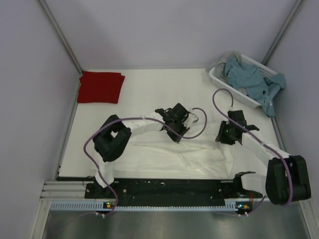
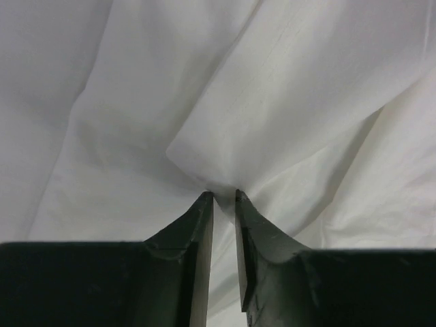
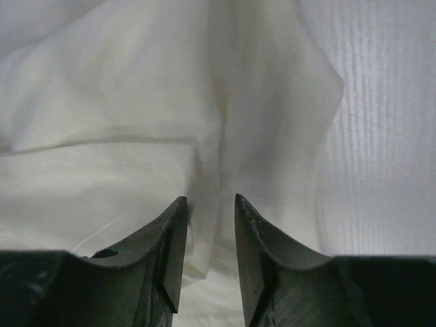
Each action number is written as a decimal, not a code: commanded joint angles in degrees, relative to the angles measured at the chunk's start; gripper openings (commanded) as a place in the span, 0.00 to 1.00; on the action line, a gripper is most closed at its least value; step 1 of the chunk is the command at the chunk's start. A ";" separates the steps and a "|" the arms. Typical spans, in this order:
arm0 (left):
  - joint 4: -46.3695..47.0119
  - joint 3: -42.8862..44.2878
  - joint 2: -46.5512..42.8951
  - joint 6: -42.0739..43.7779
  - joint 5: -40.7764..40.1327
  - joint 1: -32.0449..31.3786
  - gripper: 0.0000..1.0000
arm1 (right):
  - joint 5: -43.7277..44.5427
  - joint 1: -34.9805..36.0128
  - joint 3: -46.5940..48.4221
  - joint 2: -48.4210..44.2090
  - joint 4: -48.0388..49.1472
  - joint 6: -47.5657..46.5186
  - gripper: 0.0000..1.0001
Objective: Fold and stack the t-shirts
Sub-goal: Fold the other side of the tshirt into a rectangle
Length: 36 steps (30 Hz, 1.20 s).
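White t-shirt (image 1: 199, 155): lay unfolded and rumpled, spread out in a wide low band to the near-left of the basket (image 1: 218, 78), well apart from it. The upper side read plain white. Broad soft creases ran across it, and a raised fold edge crossed its middle. In the left wrist view the cloth drew up into one pointed ridge, with creases fanning away from the peak. In the right wrist view it showed an upright pleat and a loose flap hanging to one side.

Dark red t-shirt (image 1: 100, 87): folded into a neat flat rectangle with squared edges. It lay far to the left of the basket, about level with it and well apart from the white t-shirt. The two were not stacked.
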 commanded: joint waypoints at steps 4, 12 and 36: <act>-2.87 5.52 -3.97 5.55 -2.28 -0.01 0.52 | 12.64 -0.52 8.81 -5.52 -12.63 1.22 0.44; 2.05 3.67 -6.64 7.94 7.82 -0.28 0.24 | -5.42 7.83 6.29 -8.79 -2.39 4.82 0.00; -8.05 4.46 -5.65 17.16 12.13 -0.80 0.49 | -2.75 -6.23 -0.95 -9.13 -8.68 7.29 0.00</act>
